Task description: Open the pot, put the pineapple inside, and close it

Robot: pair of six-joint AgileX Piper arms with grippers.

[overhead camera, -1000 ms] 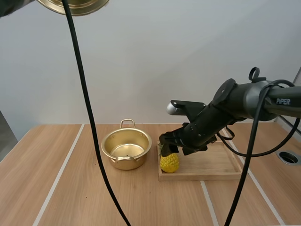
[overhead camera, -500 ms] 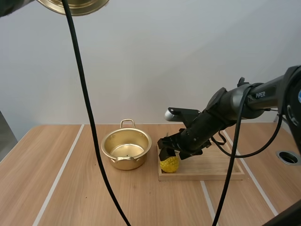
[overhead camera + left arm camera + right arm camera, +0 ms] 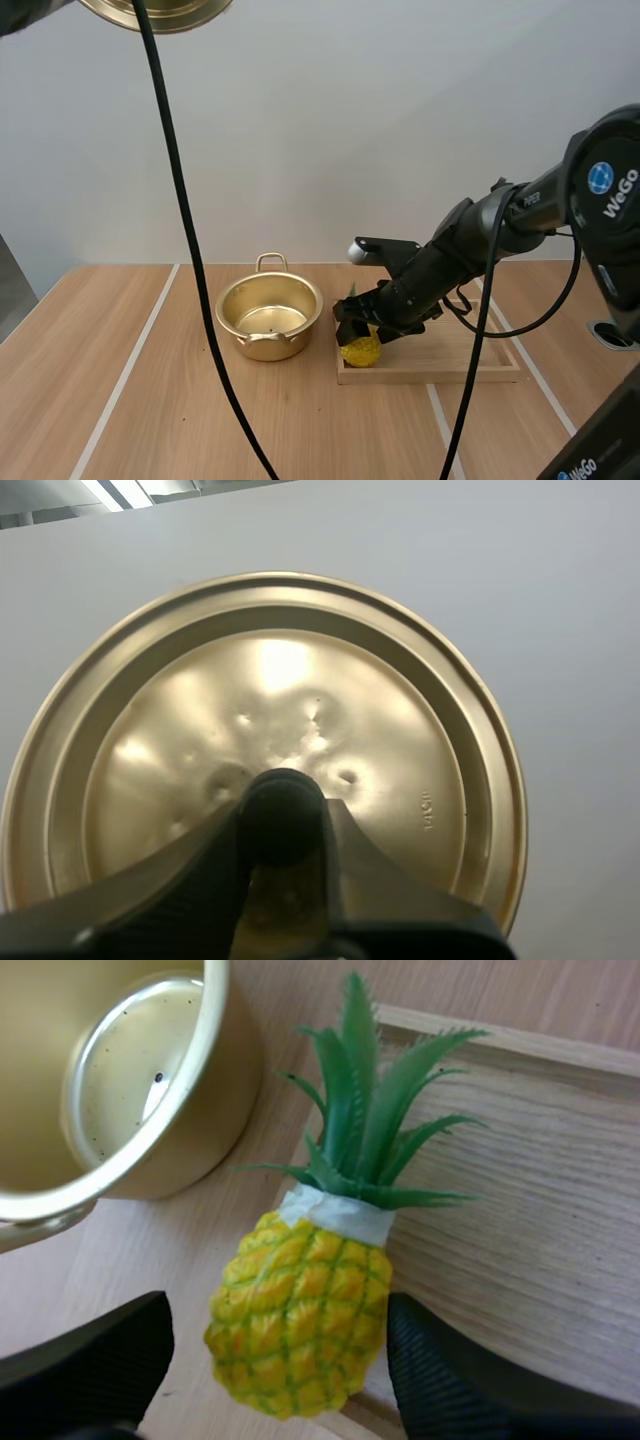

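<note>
- Right wrist view: pineapple point(image 3: 300, 1315) lies on its side at the corner of the wooden tray point(image 3: 520, 1190) closest to the pot point(image 3: 120, 1070), leaves point(image 3: 370, 1110) pointing away from the fingers.
- The right gripper point(image 3: 272, 1365) is spread wide, one finger on each side of the yellow body. Neither pad looks to be touching it.
- Handling, my guess: a plastic toy, so light and stiff. The bumpy skin should give decent friction, but the body is rounded and could roll or squirt out if pinched off-centre.
- Take hold across the widest part of the body. Avoid the leaves, which look thin and bendy.
- High view: right arm point(image 3: 480, 235) reaches in from the right of the frame, low and extended, wrist pitched down over the tray's left end at centre-right.
- The pot sits open and empty on the table point(image 3: 150, 400), centre-left of the frame, just beside the tray.
- Left wrist view: left gripper point(image 3: 283, 815) is pinching the black knob point(image 3: 283, 798) of the lid point(image 3: 400, 730). In the high view the lid hangs at the upper left of the frame, well above the table.
- Next, as I judge it: close on the body, lift clear of the tray rim, then a short move over the pot.
</note>
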